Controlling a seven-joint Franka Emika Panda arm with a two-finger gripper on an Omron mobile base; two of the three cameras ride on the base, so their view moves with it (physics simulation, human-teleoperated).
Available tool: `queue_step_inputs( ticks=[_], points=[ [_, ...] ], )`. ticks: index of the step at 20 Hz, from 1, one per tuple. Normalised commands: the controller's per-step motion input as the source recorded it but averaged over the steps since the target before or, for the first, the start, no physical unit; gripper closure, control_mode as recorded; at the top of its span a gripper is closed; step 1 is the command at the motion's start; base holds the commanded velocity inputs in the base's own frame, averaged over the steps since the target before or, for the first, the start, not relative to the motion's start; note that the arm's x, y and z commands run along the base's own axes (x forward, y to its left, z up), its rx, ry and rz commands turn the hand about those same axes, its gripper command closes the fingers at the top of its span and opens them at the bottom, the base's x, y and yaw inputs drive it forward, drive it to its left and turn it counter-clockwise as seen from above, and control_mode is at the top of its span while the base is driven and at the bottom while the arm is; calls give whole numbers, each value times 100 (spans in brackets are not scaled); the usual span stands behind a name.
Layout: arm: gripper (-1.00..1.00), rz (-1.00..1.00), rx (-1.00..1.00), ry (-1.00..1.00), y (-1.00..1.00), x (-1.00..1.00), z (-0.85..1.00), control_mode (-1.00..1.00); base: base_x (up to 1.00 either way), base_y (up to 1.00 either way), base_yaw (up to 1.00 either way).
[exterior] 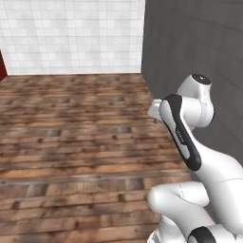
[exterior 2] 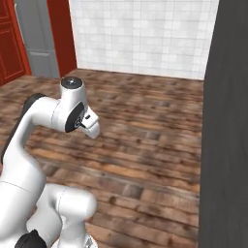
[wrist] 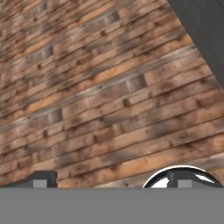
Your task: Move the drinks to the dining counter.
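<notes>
The drinks are out of view, and so is the dining counter. My arm (exterior: 182,133) is folded up close over the base, with the hand (exterior 2: 91,125) held above bare wooden floor. In the hand view my gripper (wrist: 109,181) points down at the floor planks. Its two dark fingertips (wrist: 41,179) stand far apart at the bottom edge, so it is open, and nothing lies between them.
Brown plank floor (exterior: 71,142) stretches ahead to a white tiled wall (exterior: 71,33). A dark grey wall (exterior: 199,38) stands close on the right, also (exterior 2: 225,121). Red cabinets (exterior 2: 12,48) and a grey panel (exterior 2: 38,34) stand at the far left.
</notes>
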Motion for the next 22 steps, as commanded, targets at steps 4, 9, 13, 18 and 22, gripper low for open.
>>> queue_step_inputs(
  ticks=[4,9,13,18,22],
  points=[
    [-100,0,0,0,0,0,0,100,93,9,22],
    [-100,0,0,0,0,0,0,100,78,53,48],
    [-100,0,0,0,0,0,0,100,59,53,56],
    [-100,0,0,0,0,0,0,100,63,46,54],
    [-100,0,0,0,0,0,0,100,58,42,51]
  ],
)
